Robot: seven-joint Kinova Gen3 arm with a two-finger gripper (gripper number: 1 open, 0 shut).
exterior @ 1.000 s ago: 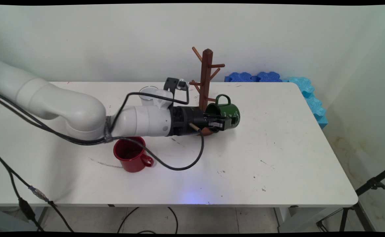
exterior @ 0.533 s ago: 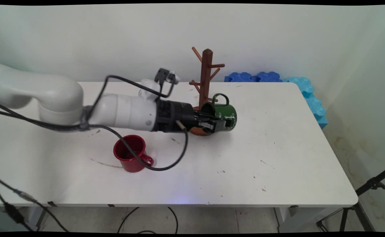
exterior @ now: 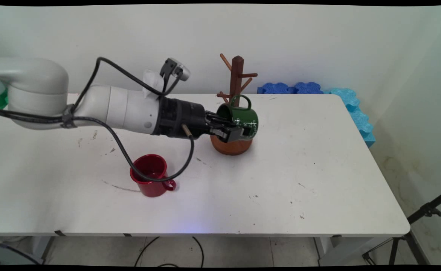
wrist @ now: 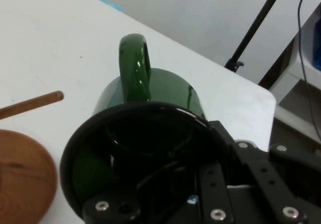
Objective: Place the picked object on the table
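Observation:
My gripper [exterior: 239, 132] is shut on the rim of a green mug [exterior: 243, 117], one finger inside and one outside. The mug lies on its side in the air, mouth toward the arm, handle [exterior: 241, 101] pointing up. It hangs in front of the brown wooden mug tree [exterior: 237, 81], above the tree's round base [exterior: 231, 146]. In the hand view the green mug [wrist: 150, 113] fills the middle, its handle [wrist: 134, 66] up. A wooden peg [wrist: 31, 104] and the tree's base [wrist: 22, 176] show at the left.
A red mug [exterior: 150, 175] stands upright on the white table [exterior: 318, 169] toward the front left, handle to the right, under the arm's hanging cable. Blue foam blocks [exterior: 318, 92] line the table's far right edge. A tripod leg [exterior: 423, 214] stands off the right side.
The arm has lifted the green mug up and to the left, from the table beside the tree's base to a height in front of the trunk. The tree's base has come into view.

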